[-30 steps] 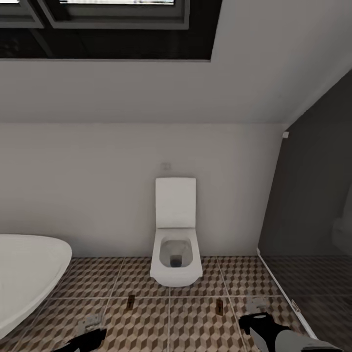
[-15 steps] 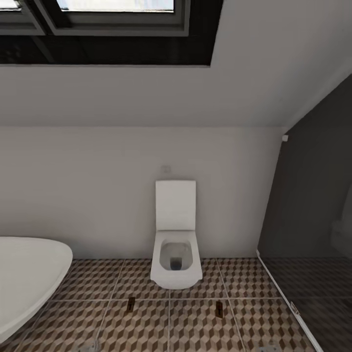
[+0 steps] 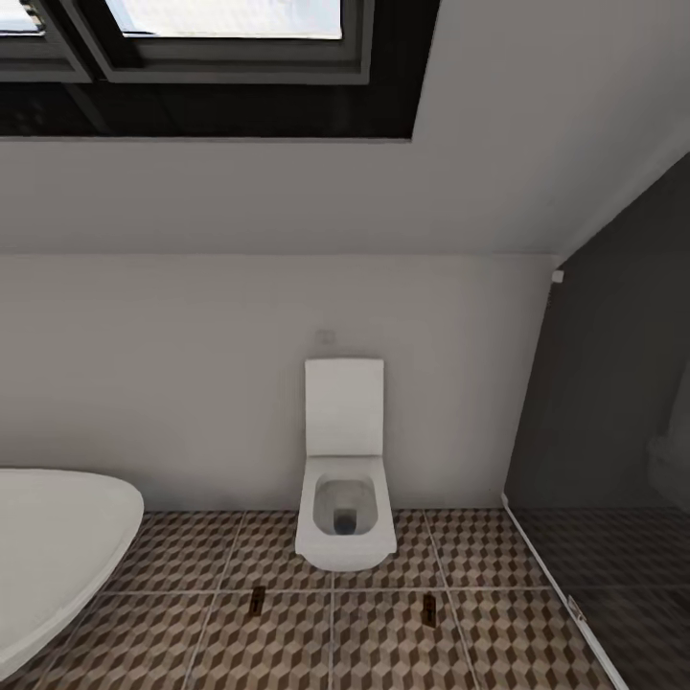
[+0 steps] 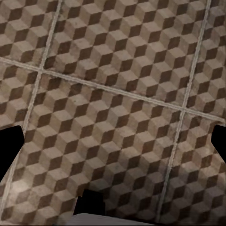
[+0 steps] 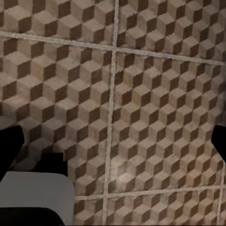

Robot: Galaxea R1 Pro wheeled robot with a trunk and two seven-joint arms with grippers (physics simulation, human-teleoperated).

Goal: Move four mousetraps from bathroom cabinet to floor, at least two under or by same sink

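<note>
Both my claws hang released and empty over the cube-patterned tiled bathroom floor, where two small tan wooden mousetraps lie before the white toilet, apparently not beside a sink.

The bathroom floor is tiled in large squares printed with a cube pattern in brown, beige and white, divided by pale grout lines; the same pattern is seen in the left wrist view and the right wrist view. Two small mousetraps are shown as tan-brown with dark marks. The toilet is rendered white, its bowl shaded grey inside. The bathtub is white. The wall is coloured off-white, and the panel at the right is dark grey. The window frame is black and dark grey around pale panes.
</note>
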